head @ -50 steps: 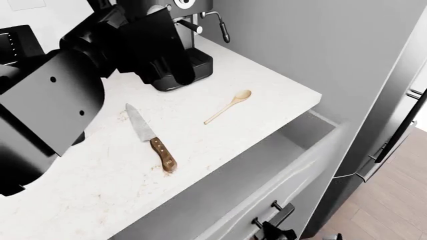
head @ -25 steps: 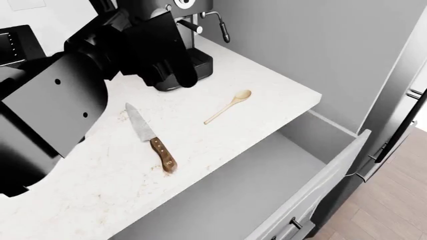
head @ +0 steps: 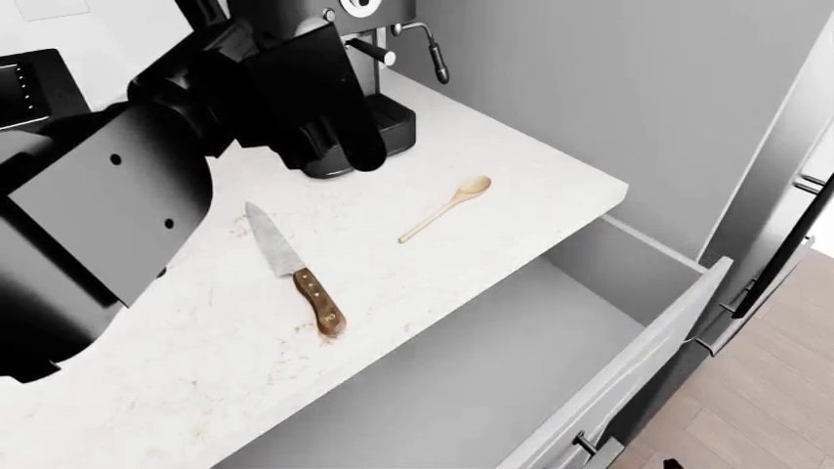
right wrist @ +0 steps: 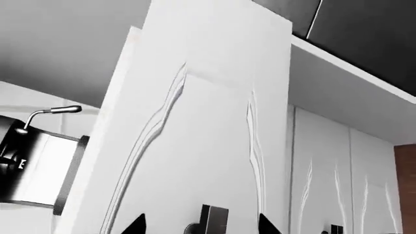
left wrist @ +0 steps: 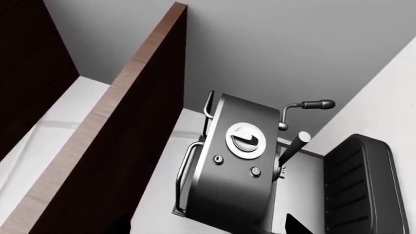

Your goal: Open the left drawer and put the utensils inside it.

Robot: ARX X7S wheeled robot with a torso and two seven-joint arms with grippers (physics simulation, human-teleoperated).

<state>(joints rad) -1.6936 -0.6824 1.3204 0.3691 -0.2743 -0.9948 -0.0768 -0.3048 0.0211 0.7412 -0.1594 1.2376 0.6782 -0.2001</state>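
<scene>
left drawer pulled further out, grey interior more exposed, handle near frame edge

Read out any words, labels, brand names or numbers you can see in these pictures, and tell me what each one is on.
None can be read.
Espresso machine: its round dial and two small knobs show no lettering.
Its side panel in the right wrist view: one small dark mark, too blurred to read.
Knife, wooden spoon, drawer front and countertop: no text.
</scene>
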